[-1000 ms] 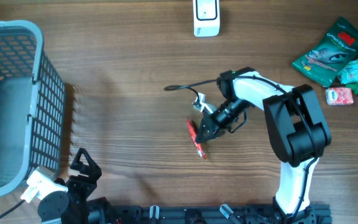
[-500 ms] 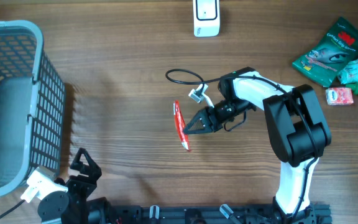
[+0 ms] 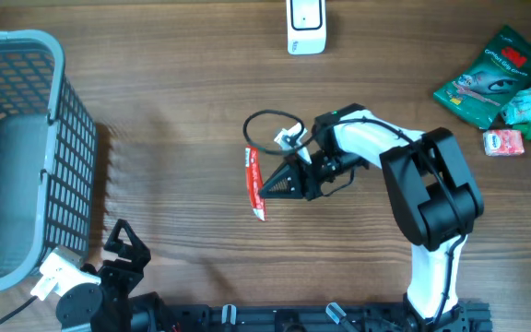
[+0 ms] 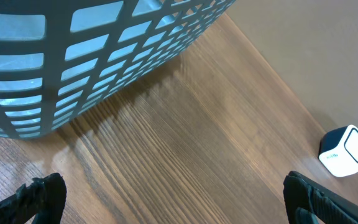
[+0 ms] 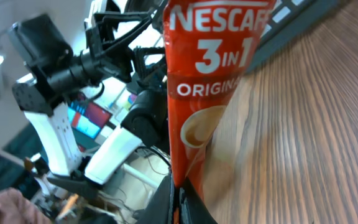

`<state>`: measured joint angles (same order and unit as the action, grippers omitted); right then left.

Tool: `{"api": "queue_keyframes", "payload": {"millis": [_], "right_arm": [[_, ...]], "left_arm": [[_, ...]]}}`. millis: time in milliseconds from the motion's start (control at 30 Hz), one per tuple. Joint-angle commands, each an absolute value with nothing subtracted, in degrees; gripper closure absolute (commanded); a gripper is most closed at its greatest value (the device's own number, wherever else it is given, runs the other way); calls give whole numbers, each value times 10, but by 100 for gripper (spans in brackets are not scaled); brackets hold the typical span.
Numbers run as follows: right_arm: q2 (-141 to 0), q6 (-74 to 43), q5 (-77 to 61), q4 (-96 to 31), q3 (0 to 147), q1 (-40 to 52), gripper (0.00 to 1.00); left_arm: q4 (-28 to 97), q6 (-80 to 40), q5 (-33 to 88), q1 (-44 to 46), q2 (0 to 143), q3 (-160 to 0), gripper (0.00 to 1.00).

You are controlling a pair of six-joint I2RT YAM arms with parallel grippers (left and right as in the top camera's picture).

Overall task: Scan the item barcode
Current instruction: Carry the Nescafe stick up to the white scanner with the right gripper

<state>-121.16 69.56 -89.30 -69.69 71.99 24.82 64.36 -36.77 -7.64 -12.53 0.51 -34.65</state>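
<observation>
Overhead, we had the right gripper (image 3: pixel 265 190) out near the middle of the wooden table (image 3: pixel 173 111), jaws pinched tight on a red Nescafé 3 in 1 sachet (image 3: pixel 252 168). And there it was: the sachet ran lengthwise up and down the frame, gripped toward its lower end, well apart from the white scanner (image 3: pixel 305 26) at the far edge and from the blue-grey basket (image 3: pixel 59 85) on the left. Whether its lower tip touched the wood, we could not tell from above. A black cable (image 3: pixel 267 116) looped just behind the wrist.

On the right wrist camera the sachet (image 5: pixel 209 87) filled the centre, printed face toward the lens, "NESCAF", "3 IN 1" and "ORIGINA" readable, its bottom edge clamped at the right gripper (image 5: pixel 179 198). We saw no barcode on that side.

Down at the near-left corner the left gripper (image 3: pixel 121 242) sat parked, and on its own camera the left gripper (image 4: pixel 174 198) was spread fully wide, fingers (image 4: pixel 39 194) at either edge of the frame with nothing between them. Ahead of it we saw the basket (image 4: pixel 110 43) wall and, far off to the right, the scanner (image 4: pixel 344 150).

Off to the right side lay a green packet (image 3: pixel 492 76) and a small pink pack (image 3: pixel 503 141).
</observation>
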Motion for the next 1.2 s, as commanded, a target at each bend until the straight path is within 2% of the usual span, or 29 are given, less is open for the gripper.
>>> {"api": "queue_keyframes", "payload": {"millis": [0, 200, 300, 400, 533, 767, 967, 1167], "right_arm": [[-1213, 752, -930, -692, 722, 252, 96], [-1213, 741, -930, -691, 743, 252, 96], [-1213, 688, -929, -668, 748, 252, 95], [-1213, 561, -866, -589, 748, 252, 95], [-1213, 280, -678, -444, 748, 252, 96], [-1212, 163, -608, -350, 748, 251, 95], [-1203, 144, -561, -386, 779, 251, 95], [-1180, 120, -416, -500, 882, 251, 96]], "left_arm": [[643, -371, -84, -126, 4, -345, 0], [643, -371, -84, -126, 4, -345, 0], [643, -371, -84, -126, 4, -345, 0], [643, -371, -84, -126, 4, -345, 0], [643, -371, -84, -126, 4, -345, 0], [643, -371, -84, -126, 4, -345, 0], [643, -371, -84, -126, 4, -345, 0], [643, -371, -84, -126, 4, -345, 0]]}}
